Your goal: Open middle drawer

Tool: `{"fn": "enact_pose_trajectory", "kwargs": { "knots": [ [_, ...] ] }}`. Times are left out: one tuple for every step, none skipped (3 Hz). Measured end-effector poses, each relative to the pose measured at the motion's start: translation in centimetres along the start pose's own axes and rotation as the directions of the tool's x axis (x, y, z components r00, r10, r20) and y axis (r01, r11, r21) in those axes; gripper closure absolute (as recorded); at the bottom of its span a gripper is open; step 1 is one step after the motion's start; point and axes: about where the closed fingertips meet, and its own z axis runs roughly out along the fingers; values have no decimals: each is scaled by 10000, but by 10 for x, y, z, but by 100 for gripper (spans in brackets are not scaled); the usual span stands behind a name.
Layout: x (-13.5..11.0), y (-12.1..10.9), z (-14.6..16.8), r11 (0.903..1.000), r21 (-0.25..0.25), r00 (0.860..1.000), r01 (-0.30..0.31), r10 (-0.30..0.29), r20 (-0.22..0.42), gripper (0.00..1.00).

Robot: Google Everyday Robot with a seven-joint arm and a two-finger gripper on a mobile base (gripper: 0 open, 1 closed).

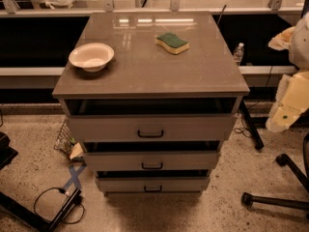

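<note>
The grey cabinet point(145, 66) has three drawers. The middle drawer point(193, 160) is the second front, low and flat, with a small black bar handle point(152, 166) at its centre. A dark gap shows above its front. The taller top drawer point(203, 127) sits above it and the lowest drawer point(188, 183) below. My gripper point(279, 121) hangs at the end of the cream-coloured arm at the right edge. It is well to the right of the drawers and touches none of them.
A white bowl point(91, 57) and a green-and-yellow sponge point(172, 42) lie on the cabinet top. A water bottle point(238, 52) stands behind on the right. Chair legs point(275, 201) are at lower right. Cables and a black stand point(58, 208) lie at lower left.
</note>
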Motion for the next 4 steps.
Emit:
{"fn": "enact_pose_trajectory", "kwargs": {
  "knots": [
    [15, 19, 11, 9994, 317, 9950, -134, 102, 993, 0],
    [50, 37, 45, 9923, 995, 9569, -741, 426, 2874, 0],
    [50, 31, 57, 9828, 1644, 9078, -846, 80, 4192, 0],
    [45, 31, 52, 9787, 2034, 8991, -289, -634, 4331, 0]
  ]
}}
